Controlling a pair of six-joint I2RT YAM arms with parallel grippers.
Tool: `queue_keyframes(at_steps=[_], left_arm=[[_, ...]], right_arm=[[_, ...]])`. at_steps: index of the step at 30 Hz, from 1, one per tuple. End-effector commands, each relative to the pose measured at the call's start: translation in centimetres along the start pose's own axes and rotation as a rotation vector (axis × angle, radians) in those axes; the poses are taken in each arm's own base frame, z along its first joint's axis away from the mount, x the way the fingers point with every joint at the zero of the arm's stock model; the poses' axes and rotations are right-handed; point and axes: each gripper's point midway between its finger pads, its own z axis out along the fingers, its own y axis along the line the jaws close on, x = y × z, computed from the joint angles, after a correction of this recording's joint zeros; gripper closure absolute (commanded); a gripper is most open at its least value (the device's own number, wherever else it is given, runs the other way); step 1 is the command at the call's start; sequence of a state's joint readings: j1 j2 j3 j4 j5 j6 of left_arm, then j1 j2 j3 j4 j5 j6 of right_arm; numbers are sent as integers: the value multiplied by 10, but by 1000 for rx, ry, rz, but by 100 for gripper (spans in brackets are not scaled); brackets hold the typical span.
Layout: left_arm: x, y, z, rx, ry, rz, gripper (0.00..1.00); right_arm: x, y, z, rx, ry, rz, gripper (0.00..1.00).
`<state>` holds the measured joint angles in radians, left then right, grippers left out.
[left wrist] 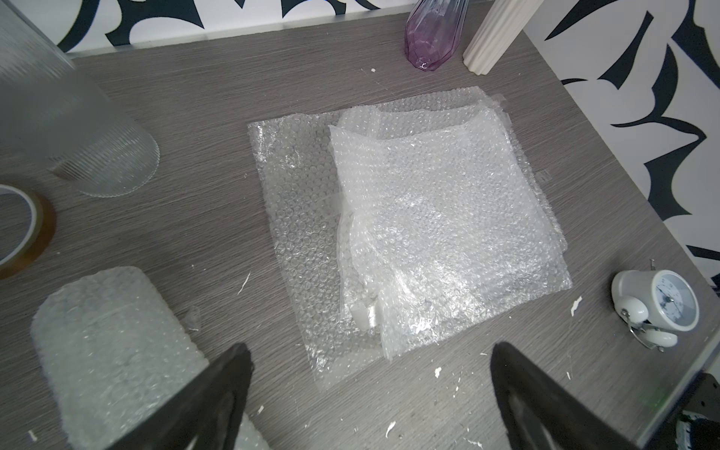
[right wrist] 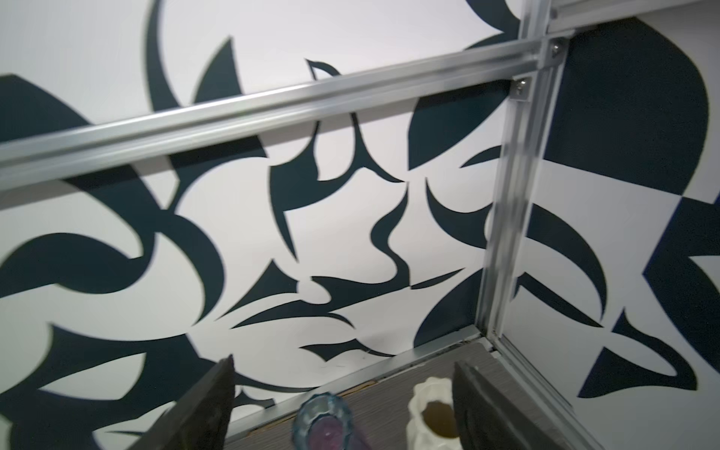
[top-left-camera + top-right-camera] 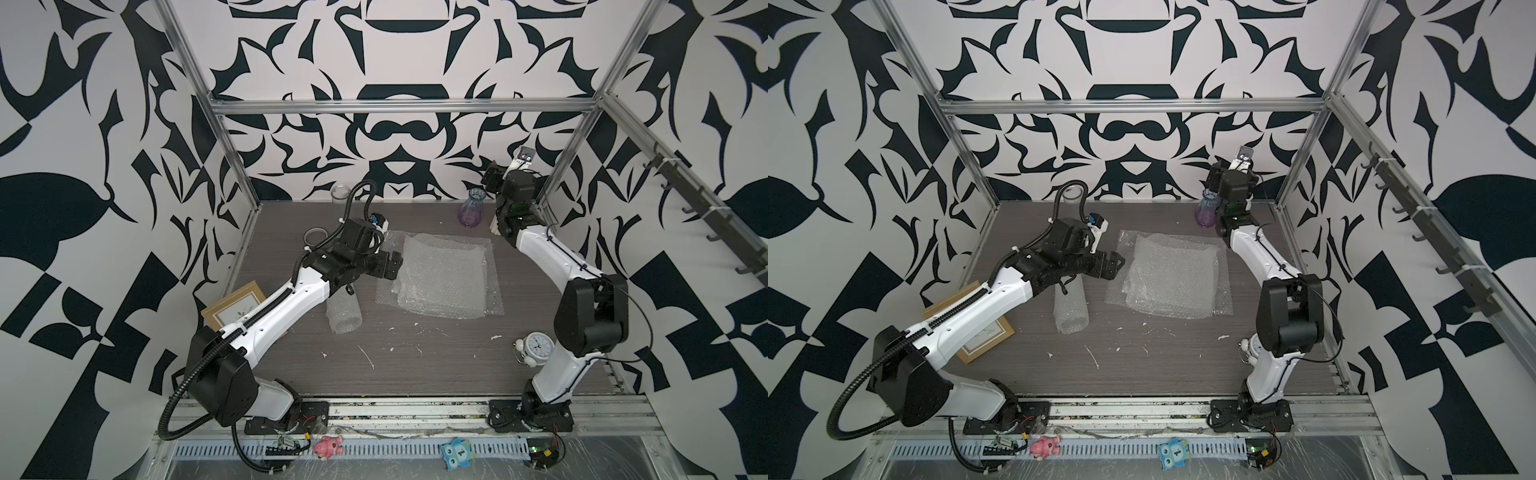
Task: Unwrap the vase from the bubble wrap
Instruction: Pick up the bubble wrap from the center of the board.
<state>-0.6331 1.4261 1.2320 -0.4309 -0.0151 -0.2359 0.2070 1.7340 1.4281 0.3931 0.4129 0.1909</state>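
The left claw (image 1: 369, 346) is spread wide and empty, hovering at the left edge of the bubble wrap (image 3: 440, 278), which lies as flat overlapping sheets in the middle of the counter (image 3: 415, 374). The right claw (image 2: 343, 362) is spread too and pinches nothing; it is raised over the white vase (image 2: 419, 428), which stands upright beyond the wrap's far right corner. A purple vase (image 3: 471, 210) stands just beside it. A roll (image 3: 343, 313) of bubble wrap lies left of the sheets under the left arm; whether anything is inside cannot be told. A clock (image 3: 536, 345) sits right of the wrap's near corner
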Motion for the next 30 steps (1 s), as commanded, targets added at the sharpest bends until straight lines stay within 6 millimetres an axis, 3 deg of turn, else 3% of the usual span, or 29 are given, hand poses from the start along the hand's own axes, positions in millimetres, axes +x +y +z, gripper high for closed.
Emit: queue_keyframes(at_steps=[1, 5, 7, 11, 15, 22, 26, 30], left_arm=[[-8, 4, -9, -22, -30, 1, 1], [-7, 14, -3, -72, -28, -20, 1], [-7, 21, -1, -120, -17, -48, 1], [-5, 31, -9, -191, 49, -99, 1], [9, 48, -25, -299, 87, -160, 1], [62, 100, -49, -464, 239, -364, 1], [86, 132, -44, -494, 345, -485, 1], [89, 151, -30, -516, 406, -528, 1]], right_arm=[[-4, 43, -42, -71, -10, 38, 12], [25, 95, -93, -201, 102, 61, 12], [39, 110, -113, -239, 162, 49, 12], [72, 126, -136, -353, 318, 64, 12], [101, 131, -149, -411, 466, -11, 12], [103, 136, -168, -530, 545, -101, 12], [105, 143, -179, -646, 562, -100, 11], [109, 150, -187, -749, 566, -111, 11]])
